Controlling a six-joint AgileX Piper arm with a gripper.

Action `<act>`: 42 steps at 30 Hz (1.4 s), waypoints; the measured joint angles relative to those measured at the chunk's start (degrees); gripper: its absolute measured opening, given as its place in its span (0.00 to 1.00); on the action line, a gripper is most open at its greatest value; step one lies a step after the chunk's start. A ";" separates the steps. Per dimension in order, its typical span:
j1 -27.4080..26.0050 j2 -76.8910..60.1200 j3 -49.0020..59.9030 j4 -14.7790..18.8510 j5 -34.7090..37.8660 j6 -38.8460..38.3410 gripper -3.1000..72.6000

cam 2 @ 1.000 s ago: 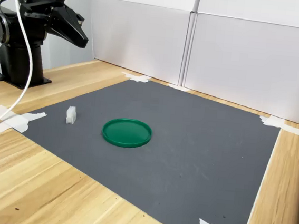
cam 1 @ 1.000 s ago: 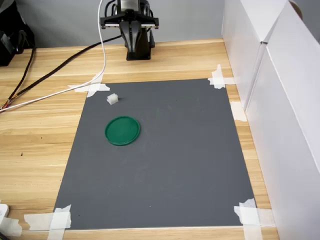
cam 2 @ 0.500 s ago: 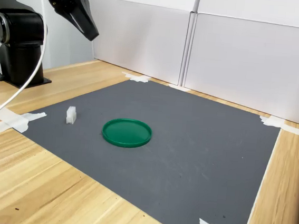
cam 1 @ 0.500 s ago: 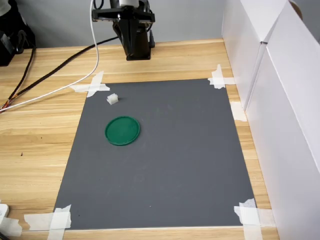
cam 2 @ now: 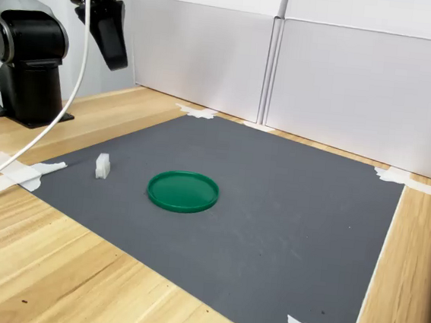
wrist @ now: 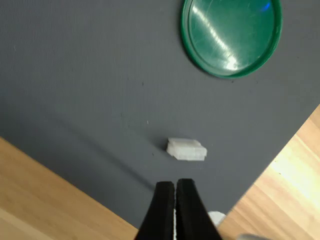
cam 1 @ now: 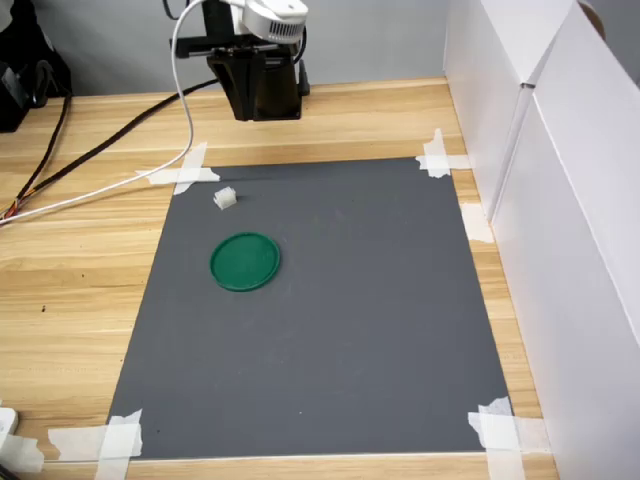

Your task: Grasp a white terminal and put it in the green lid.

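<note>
The white terminal (cam 1: 225, 198) (cam 2: 103, 165) (wrist: 186, 149) lies on the dark grey mat, near the corner closest to the arm's base. The green lid (cam 1: 245, 261) (cam 2: 183, 191) (wrist: 231, 32) lies flat on the mat a short way from the terminal, with nothing in it. My gripper (cam 2: 116, 62) (cam 1: 252, 105) hangs high in the air near the arm's base, pointing down, well above and apart from the terminal. In the wrist view the gripper (wrist: 174, 184) is shut, its black fingers pressed together with nothing between them.
The grey mat (cam 1: 350, 320) is taped at its corners to a wooden table (cam 1: 70, 260). White panels (cam 1: 560, 200) wall off the first exterior view's right. A white cable (cam 1: 110, 180) and black cables (cam 1: 60, 150) trail over the wood by the base (cam 2: 24, 82).
The arm tipped the gripper from pointing out sideways to pointing down over the mat's near corner. The terminal and the lid stayed put.
</note>
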 joint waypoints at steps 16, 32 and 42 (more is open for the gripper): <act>0.00 10.03 -6.10 -3.63 -0.58 -1.83 0.02; 0.00 17.77 -10.58 -4.41 9.98 -8.48 0.07; 0.00 19.85 -10.58 -2.76 5.09 -4.48 0.57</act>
